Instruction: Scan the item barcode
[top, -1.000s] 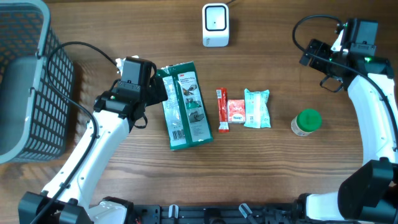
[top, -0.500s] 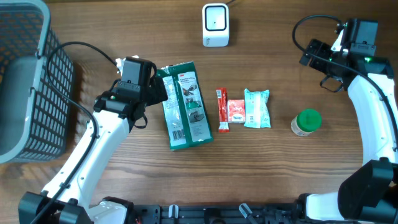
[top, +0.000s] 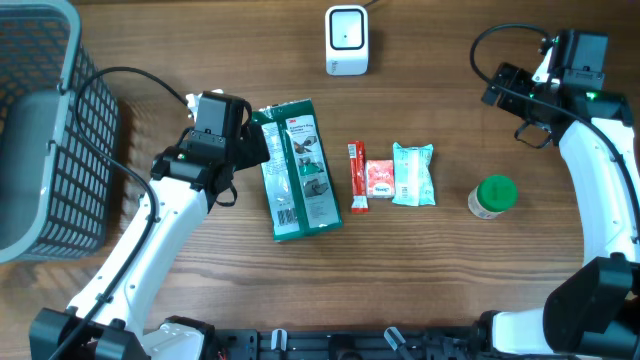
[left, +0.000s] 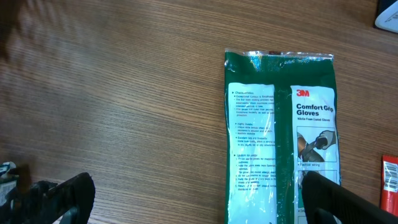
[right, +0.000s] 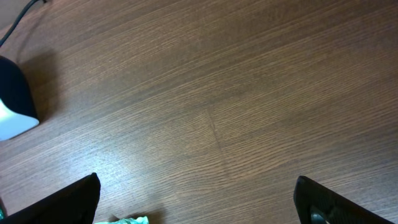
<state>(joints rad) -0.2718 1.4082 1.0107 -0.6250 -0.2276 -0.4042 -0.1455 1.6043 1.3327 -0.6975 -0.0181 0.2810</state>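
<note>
**Overhead and wrist views: both grippers released, glove pack flat on the table**

The left gripper (top: 256, 148) stands with its jaws spread wide and nothing between them, at the left edge of the green glove pack (top: 297, 170). In its wrist view one finger (left: 333, 196) shows over the pack's printed front and the other over bare wood. Neither touches the surface.

The pack lies flat, left of centre on the wooden table (top: 420, 280), with its long side running near to far and a barcode on its near part.

The white scanner (top: 347, 40) stands at the far edge, well apart from the pack.

Right of the pack lie a red stick sachet (top: 357, 177), a pink packet (top: 379, 178) and a teal packet (top: 413, 174), then a green-lidded jar (top: 493, 196).

A dark mesh basket (top: 40, 130) sits at the far left.

The right gripper (top: 505, 85) is at the far right, jaws wide and empty, over bare wood.
</note>
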